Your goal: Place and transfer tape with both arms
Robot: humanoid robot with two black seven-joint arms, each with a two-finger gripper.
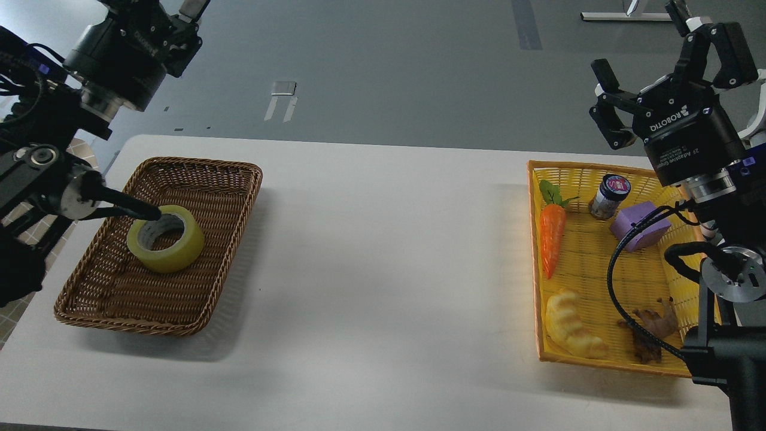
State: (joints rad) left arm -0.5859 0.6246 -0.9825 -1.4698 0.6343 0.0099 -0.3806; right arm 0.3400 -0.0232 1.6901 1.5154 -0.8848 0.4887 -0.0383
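The tape (166, 245), a yellow roll with a grey-white core, lies flat in the brown wicker basket (149, 326) at the left of the table. My left gripper (173, 24) is raised high above the basket's far left corner, well clear of the tape. Its fingers run off the top edge, so their state does not show. A thin black part of my left arm (122, 206) crosses in front of the tape's left rim. My right gripper (639, 37) is open and empty, held high above the far edge of the yellow basket (538, 269).
The yellow basket holds a toy carrot (552, 236), a small jar (609, 194), a purple block (639, 224), a pale croissant toy (571, 326) and a brown toy (652, 332). White table (383, 269) lies between the baskets. A patterned cloth shows at the far left.
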